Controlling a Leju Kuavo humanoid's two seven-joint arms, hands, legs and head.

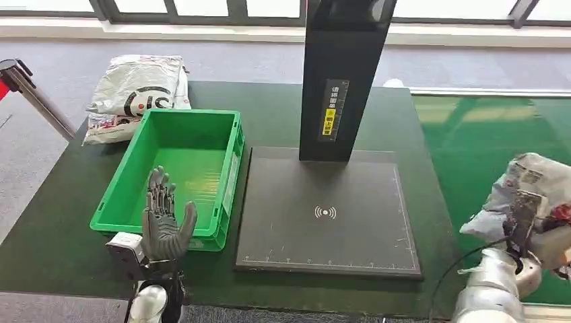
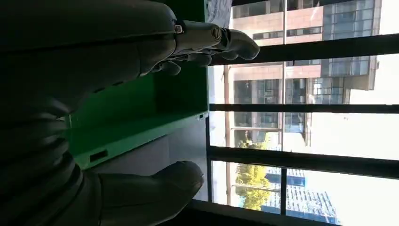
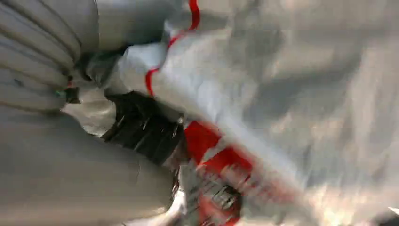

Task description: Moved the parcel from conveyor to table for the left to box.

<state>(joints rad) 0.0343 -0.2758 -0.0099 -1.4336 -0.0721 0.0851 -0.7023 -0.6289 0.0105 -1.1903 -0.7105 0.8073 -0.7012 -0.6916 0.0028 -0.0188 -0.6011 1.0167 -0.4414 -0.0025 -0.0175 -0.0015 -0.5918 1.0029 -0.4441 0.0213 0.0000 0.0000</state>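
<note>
A crumpled grey plastic parcel (image 1: 532,195) with red print hangs over the green conveyor (image 1: 485,148) at the right edge, and my right hand (image 1: 522,219) grips it. The right wrist view is close on the parcel (image 3: 291,94), its wrap bunched against my fingers (image 3: 141,132). An empty green box (image 1: 182,168) stands on the dark table (image 1: 60,222) to the left. My left hand (image 1: 161,219) is raised at the box's near rim, fingers spread and holding nothing. The left wrist view has that hand (image 2: 207,42) in front of the box wall (image 2: 131,113).
A black scanner pad (image 1: 326,212) with a tall black post (image 1: 340,81) lies in the table's middle. Another white and grey parcel bag (image 1: 138,91) rests at the table's far left corner. A barrier post (image 1: 20,77) stands on the floor at the left.
</note>
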